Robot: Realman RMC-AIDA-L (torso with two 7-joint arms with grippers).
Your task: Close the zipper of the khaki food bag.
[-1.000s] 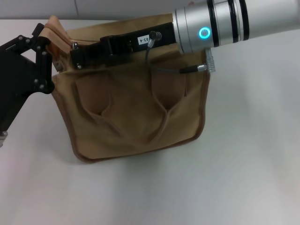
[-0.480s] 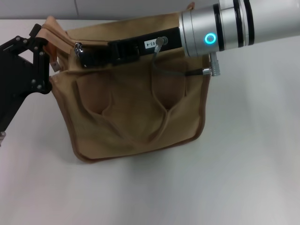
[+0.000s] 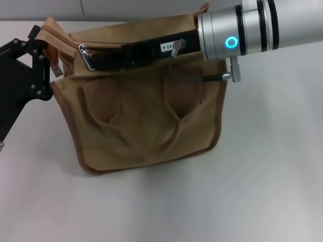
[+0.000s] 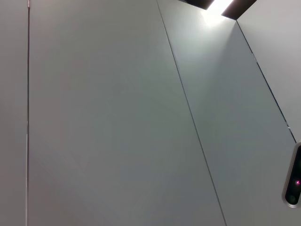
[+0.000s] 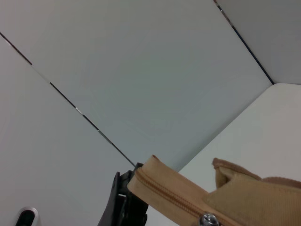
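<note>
The boxy khaki canvas food bag (image 3: 144,108) stands near the counter's far edge. Its tan zipper (image 5: 164,194) runs left–right; the silver pull (image 3: 86,56) is free, just left of the right gripper's closed tips, while the left gripper (image 3: 43,60) is clamped on the bag's left end.

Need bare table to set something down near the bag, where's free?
Free: the table in front of the khaki food bag, and to its right below the right arm. Crowded: the bag's top, with the right gripper along the zipper, and its left end, at the left gripper.
</note>
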